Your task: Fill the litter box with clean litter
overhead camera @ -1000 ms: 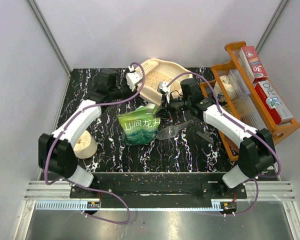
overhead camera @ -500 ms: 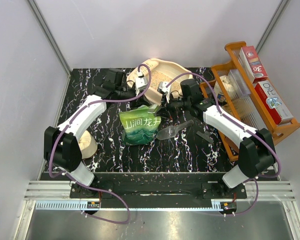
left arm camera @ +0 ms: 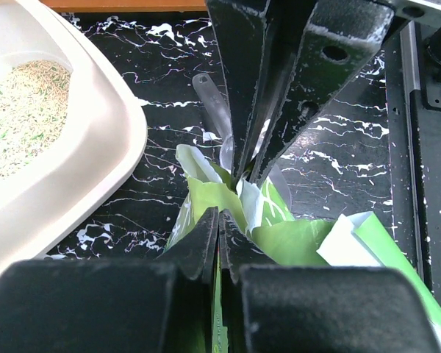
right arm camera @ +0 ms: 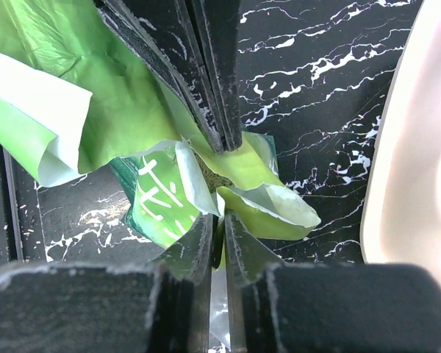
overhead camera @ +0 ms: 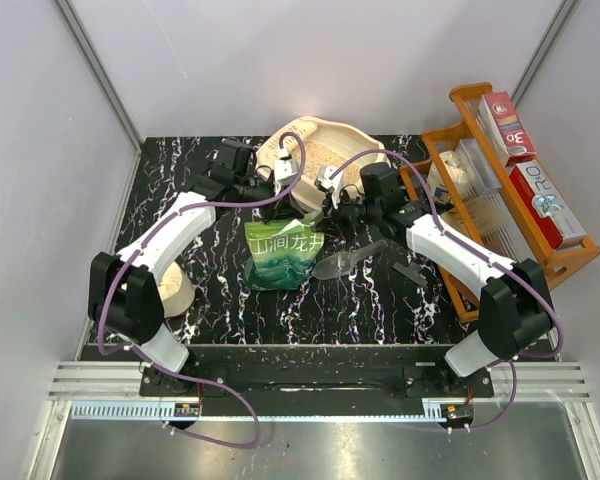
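Note:
The cream litter box (overhead camera: 325, 125) stands at the back centre with pale tan litter (overhead camera: 325, 155) in it. It also shows at the left of the left wrist view (left arm camera: 103, 140), with litter (left arm camera: 22, 110), and at the right edge of the right wrist view (right arm camera: 426, 147). A green printed bag (overhead camera: 283, 250) stands upright in front of it. My left gripper (overhead camera: 296, 200) (left arm camera: 220, 220) is shut on the bag's top edge (left arm camera: 279, 235). My right gripper (overhead camera: 323, 207) (right arm camera: 219, 228) is shut on the top edge (right arm camera: 264, 206) from the opposite side, fingertips almost meeting.
A clear plastic scoop (overhead camera: 345, 260) lies just right of the bag. A cream tape roll (overhead camera: 170, 290) sits at the front left. An orange wooden rack (overhead camera: 480, 100) with boxes fills the right side. A small dark piece (overhead camera: 410, 272) lies near the rack.
My left gripper has moved right from the litter box's left rim to the bag's top and shut on it. The litter box has stayed at about the same place. The right arm has barely moved.

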Available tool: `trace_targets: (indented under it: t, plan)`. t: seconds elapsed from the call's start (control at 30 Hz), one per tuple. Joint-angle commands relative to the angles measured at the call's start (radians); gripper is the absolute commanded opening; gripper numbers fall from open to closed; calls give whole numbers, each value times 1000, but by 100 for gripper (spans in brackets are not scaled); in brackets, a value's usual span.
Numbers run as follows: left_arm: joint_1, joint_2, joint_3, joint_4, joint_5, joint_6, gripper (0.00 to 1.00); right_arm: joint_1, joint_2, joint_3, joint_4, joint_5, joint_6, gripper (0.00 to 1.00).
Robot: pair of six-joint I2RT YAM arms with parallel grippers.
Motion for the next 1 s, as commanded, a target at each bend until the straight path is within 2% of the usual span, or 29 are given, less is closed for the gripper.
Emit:
trace_targets:
  t: [0.0, 0.13, 0.3, 0.37, 0.47, 0.7, 0.83, 0.97]
  plan:
    - [0, -9, 7, 11, 23, 3, 4, -1, -47, 11, 56, 72, -6, 15]
    - [3, 28, 41, 69, -33, -65, 3, -1, -61, 12, 52, 45, -9, 15]
    - [4, 103, 86, 192, -178, -111, 0, -2, -53, 20, 21, 8, -6, 7]
    - [3, 168, 139, 173, -178, -103, 0, -1, -53, 23, 23, 0, 1, 6]
    - [3, 234, 185, 141, -126, -105, 0, -1, -49, 33, 23, -6, 18, 4]
    - [-14, 222, 103, 250, 53, -201, 0, -1, -32, 47, 9, 9, 24, 3]
    - [-20, 197, 54, 284, 133, -249, 0, -1, -44, 52, -16, 54, -2, 8]
    - [-23, 209, 50, 236, 205, -234, 0, -2, -61, 52, -33, 121, -40, 13]
